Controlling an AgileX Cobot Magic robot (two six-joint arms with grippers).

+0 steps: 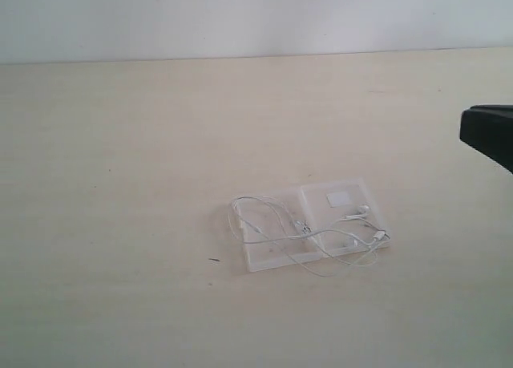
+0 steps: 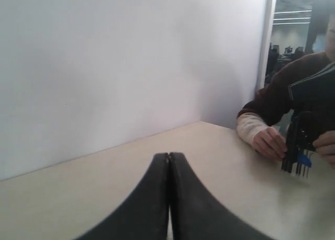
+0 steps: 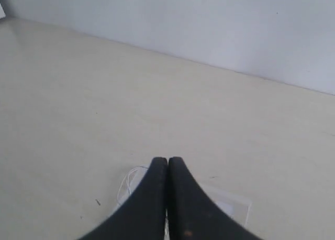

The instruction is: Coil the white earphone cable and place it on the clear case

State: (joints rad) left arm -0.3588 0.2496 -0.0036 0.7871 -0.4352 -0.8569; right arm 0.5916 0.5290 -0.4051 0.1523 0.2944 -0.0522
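Observation:
The clear case [image 1: 276,257] lies open and flat on the table, with a whitish label [image 1: 340,197] on its right half. The white earphone cable [image 1: 264,221] lies in loose loops across both halves, some loops spilling past the front edge. My right gripper [image 3: 167,159] is shut with nothing in it and is held well above the table. Beneath it a loop of the cable [image 3: 125,181] and a corner of the case [image 3: 238,204] peek out. Only a black part of the right arm [image 1: 489,134] shows at the exterior view's right edge. My left gripper [image 2: 169,155] is shut and empty, away from the case.
A person [image 2: 293,101] in a dark sweater sits at the far table edge in the left wrist view, holding a black device [image 2: 297,146]. A white wall [image 2: 131,62] backs the table. A small dark speck [image 1: 215,260] lies left of the case.

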